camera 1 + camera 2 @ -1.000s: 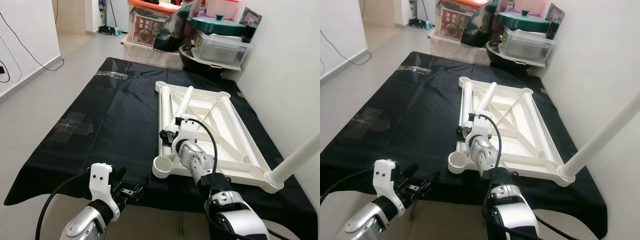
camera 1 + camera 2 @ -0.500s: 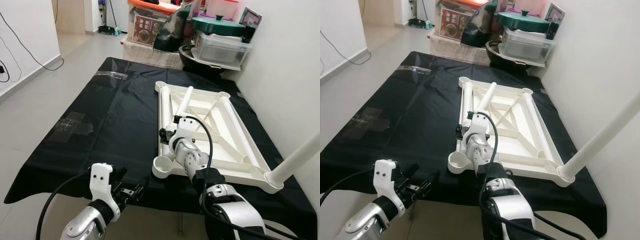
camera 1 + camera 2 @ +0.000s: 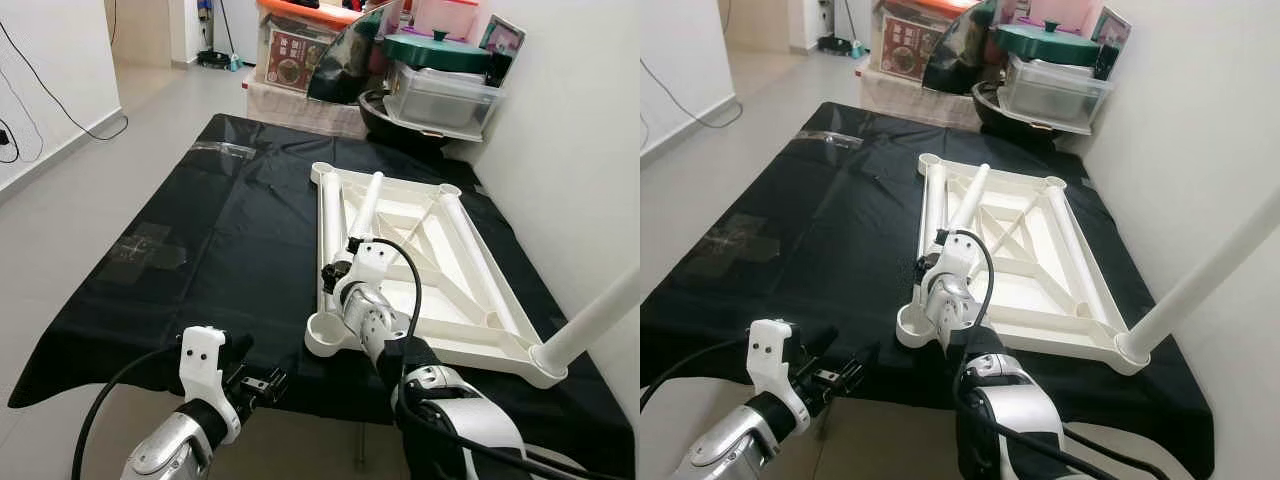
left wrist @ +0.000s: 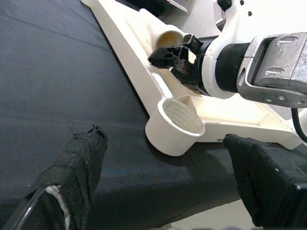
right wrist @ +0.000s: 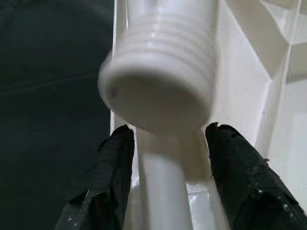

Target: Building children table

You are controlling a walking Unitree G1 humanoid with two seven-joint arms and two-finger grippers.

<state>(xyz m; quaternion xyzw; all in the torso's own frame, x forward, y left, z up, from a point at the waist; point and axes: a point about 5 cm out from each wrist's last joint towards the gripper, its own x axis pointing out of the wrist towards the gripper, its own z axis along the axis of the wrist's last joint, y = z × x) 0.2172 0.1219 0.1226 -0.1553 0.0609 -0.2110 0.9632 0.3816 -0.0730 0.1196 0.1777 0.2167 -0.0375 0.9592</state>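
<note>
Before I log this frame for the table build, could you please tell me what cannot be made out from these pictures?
- Right end effector: the head views hide its fingers behind its own wrist; whether they actually clamp the threaded table leg is unclear.
- Upright table leg: its top is cut off by the picture edge.
- Loose legs on the tabletop frame: partly covered by the right arm.
- Storage boxes: contents too small to tell.

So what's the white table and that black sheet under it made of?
The white tabletop looks like molded plastic: smooth, slightly glossy, with ribs underneath and a threaded socket. The leg between the right gripper's fingers has molded screw threads too. The black sheet looks like thin woven cloth, matte and creased.
</note>
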